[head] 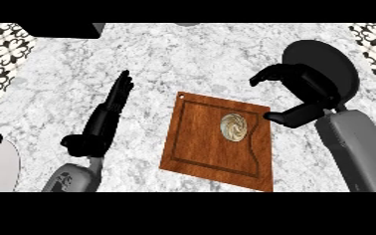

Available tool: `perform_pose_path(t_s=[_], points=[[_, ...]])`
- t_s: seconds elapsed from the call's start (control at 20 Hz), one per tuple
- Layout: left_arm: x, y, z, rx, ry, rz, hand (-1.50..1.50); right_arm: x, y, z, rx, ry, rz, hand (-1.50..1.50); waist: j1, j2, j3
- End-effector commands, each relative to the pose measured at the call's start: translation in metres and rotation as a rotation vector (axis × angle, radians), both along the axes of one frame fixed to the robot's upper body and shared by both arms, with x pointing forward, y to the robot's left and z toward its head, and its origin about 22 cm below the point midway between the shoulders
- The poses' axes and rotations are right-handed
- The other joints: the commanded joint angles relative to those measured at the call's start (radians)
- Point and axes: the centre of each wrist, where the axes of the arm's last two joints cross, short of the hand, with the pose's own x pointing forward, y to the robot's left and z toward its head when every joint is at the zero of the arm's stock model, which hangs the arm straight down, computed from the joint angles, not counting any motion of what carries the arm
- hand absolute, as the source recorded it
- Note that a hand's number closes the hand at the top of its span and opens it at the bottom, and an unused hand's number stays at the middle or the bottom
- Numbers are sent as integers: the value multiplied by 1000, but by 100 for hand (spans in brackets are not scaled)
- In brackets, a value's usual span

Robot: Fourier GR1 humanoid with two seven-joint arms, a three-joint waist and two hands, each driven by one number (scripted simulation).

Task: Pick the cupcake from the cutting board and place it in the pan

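Observation:
A cupcake (235, 127) with swirled pale frosting stands on the right part of a brown wooden cutting board (198, 144) in the middle of the counter. Right of the board's upper right corner hovers my right hand (305, 92), fingers and thumb curved apart with nothing between them; it is apart from the cupcake. A dark round pan (334, 62) lies behind that hand, partly hidden by it. My left hand (110, 109) rests to the left of the board, fingers straight and pointing away, holding nothing.
The counter is grey-white marble. A dark object (62, 29) sits at the back left edge. A pale rounded thing (6, 167) shows at the left border. Patterned tiles line both upper corners.

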Motion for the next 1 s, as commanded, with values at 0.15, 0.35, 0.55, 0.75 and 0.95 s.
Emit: perform_pose_path(t_s=[0.15, 0.35, 0.55, 0.75, 0.95], points=[[-25, -10, -3, -47, 35, -10, 0, 19, -45, 8, -118, -167, 111, -150, 16, -1, 1], [-24, -17, -11, -50, 19, -6, 0, 29, -47, 18, -233, -233, 155, -150, 1, 0, 0], [-20, 2, -8, -44, 22, 11, 0, 44, 6, 44, -400, -295, 249, -150, 0, -6, -3], [-25, -10, -2, -43, 24, 3, 0, 45, 31, 43, -554, -353, 310, -150, -7, -9, -2], [-12, -1, -5, -34, 38, 7, 0, 38, 58, 30, -762, -429, 394, -150, -18, -7, -3]])
